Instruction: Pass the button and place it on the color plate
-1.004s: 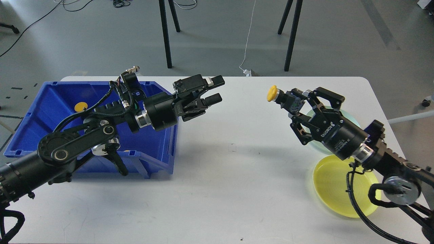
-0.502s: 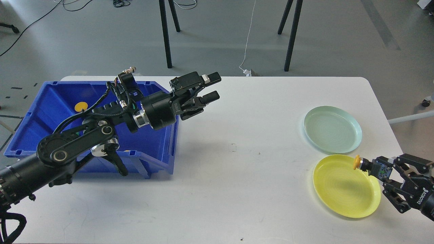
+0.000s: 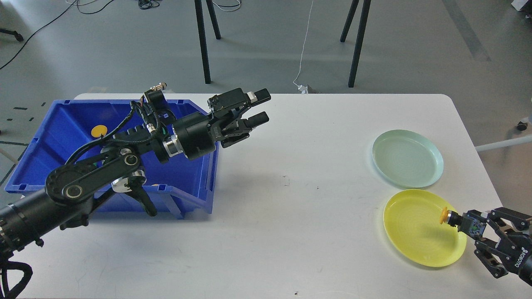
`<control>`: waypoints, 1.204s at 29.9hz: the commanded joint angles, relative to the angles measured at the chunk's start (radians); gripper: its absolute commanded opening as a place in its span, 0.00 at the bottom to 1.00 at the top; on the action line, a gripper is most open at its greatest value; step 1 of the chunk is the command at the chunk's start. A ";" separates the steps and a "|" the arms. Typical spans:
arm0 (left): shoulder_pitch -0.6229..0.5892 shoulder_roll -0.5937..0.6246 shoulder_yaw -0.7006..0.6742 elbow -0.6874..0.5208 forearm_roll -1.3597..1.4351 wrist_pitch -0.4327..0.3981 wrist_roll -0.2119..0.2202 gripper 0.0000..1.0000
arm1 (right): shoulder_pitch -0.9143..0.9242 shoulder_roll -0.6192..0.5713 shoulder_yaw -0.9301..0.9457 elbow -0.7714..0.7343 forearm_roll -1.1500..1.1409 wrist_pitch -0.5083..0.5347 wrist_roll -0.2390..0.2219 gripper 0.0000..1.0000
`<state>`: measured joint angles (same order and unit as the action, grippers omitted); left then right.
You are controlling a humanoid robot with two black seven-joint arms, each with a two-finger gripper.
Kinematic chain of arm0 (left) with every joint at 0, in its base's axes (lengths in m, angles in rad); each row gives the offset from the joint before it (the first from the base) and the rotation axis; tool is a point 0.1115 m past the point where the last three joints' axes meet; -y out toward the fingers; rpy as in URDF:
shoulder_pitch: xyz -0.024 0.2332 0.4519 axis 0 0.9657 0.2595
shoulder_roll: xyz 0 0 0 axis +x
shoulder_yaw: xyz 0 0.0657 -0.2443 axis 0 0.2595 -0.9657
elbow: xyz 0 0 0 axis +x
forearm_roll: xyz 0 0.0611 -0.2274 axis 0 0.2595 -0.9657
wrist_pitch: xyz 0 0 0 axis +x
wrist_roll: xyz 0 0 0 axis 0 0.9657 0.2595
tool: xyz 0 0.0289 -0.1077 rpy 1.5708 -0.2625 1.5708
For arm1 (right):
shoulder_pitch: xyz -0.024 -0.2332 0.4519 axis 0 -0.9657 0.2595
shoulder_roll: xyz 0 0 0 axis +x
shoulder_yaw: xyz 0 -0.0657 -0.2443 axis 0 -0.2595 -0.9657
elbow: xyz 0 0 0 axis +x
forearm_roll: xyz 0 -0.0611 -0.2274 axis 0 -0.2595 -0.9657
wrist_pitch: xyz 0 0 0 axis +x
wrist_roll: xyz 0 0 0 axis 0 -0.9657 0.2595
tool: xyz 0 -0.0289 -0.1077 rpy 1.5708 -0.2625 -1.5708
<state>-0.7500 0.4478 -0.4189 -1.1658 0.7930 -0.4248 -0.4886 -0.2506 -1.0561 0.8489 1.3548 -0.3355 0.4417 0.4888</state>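
Note:
My right gripper is at the lower right, shut on a push button with a yellow cap and a black body. The button's cap hangs over the right part of the yellow plate, just above it. A pale green plate lies behind the yellow one. My left gripper is open and empty, held above the table just right of the blue bin. Another yellow button lies in the bin.
The white table carries the bin at the left and the two plates at the right. Black stand legs and cables are on the floor behind the table.
My right gripper has carried the button from mid-air left of the green plate down and right to the yellow plate, then sunk a little lower. The left arm has barely moved.

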 commanded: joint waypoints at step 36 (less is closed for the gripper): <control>-0.126 0.635 -0.013 -0.144 0.543 -0.064 0.000 0.82 | 0.396 0.214 0.236 0.081 0.156 0.047 0.000 0.99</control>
<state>-0.8131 1.0243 -0.5249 -1.3167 1.1995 -0.4889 -0.4890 0.0682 -0.8792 1.1032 1.4378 -0.1792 0.4888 0.4888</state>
